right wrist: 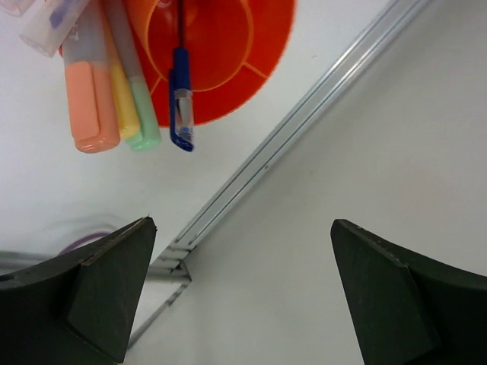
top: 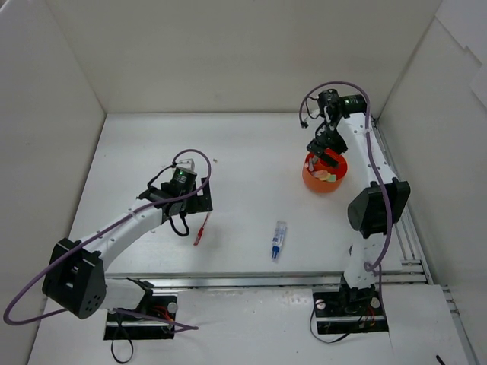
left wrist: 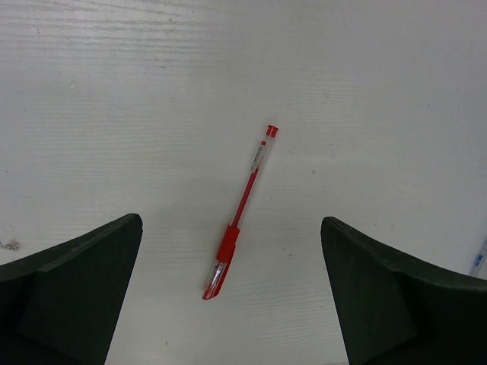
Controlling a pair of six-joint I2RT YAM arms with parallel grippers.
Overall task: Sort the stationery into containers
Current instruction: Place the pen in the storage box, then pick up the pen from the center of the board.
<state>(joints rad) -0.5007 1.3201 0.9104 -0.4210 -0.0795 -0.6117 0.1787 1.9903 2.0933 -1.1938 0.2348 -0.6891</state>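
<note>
Left gripper [left wrist: 230,226] hangs wide open over the red pen [left wrist: 240,217] lying on the table [left wrist: 114,91]. Right gripper [right wrist: 243,224] sits open and empty over the orange cup [right wrist: 221,46] of markers [right wrist: 91,99]. My worry: that pen's thin and slightly crooked, so closing too high might roll it away.

White table [top: 251,152], matte, faintly streaked. Plain white walls [top: 228,53] enclose it on the left, far and right sides. Silver metal rail [top: 251,280] runs along the near edge. Side rail [top: 409,239] follows the right wall. Small dark smudge [left wrist: 11,245] on the tabletop.
</note>
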